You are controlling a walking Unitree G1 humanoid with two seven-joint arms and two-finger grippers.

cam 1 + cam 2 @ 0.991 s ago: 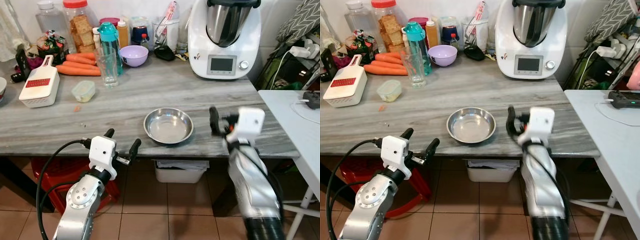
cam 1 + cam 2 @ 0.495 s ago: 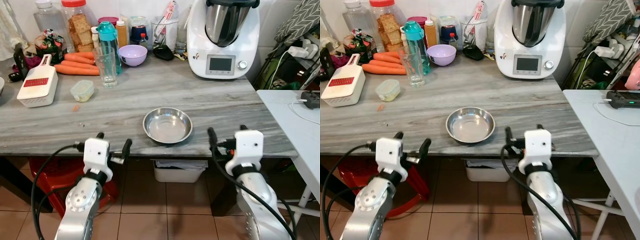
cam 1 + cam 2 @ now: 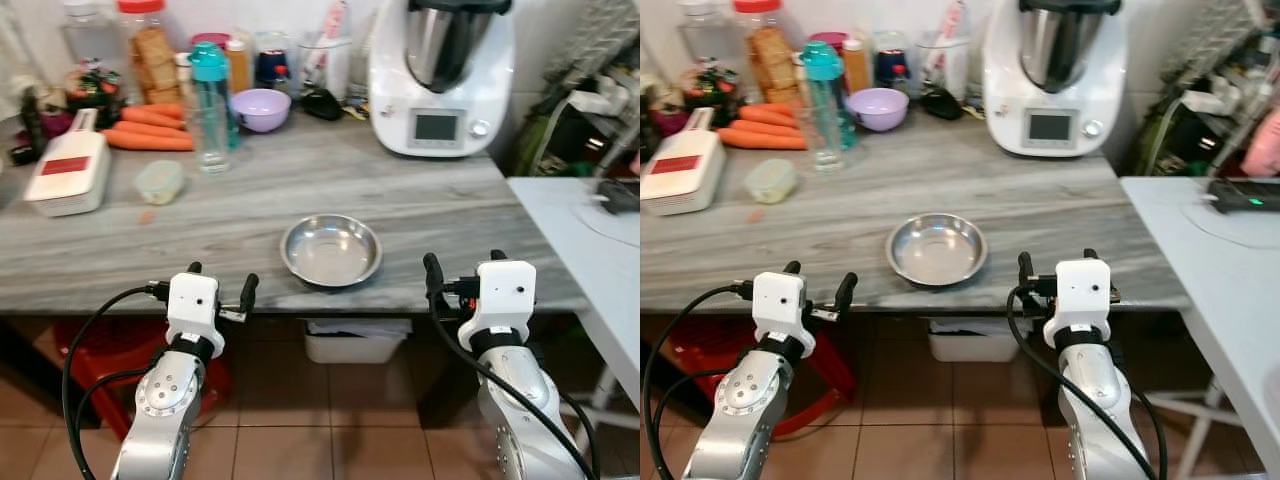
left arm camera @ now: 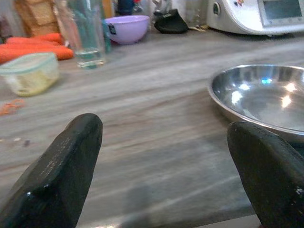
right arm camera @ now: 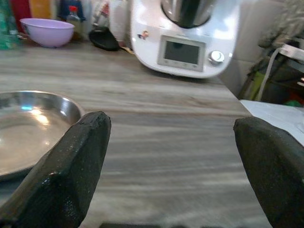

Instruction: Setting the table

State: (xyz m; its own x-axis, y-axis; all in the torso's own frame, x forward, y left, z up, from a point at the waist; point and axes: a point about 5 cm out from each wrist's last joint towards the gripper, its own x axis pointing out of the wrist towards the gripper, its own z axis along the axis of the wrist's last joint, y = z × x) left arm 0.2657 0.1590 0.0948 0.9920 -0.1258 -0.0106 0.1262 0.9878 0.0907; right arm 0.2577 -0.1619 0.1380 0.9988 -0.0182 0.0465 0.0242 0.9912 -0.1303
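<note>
one steel bowl [image 3: 331, 250], one table [image 3: 440, 205]

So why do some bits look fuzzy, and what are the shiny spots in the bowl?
In the left eye view the back row, such as the carrots, is smeared with blur. In the left wrist view the black fingers are close and soft, and the steel bowl throws back bright glare spots from the lights.

steel bowl [image 5: 28, 128] cut by frame edge
</note>
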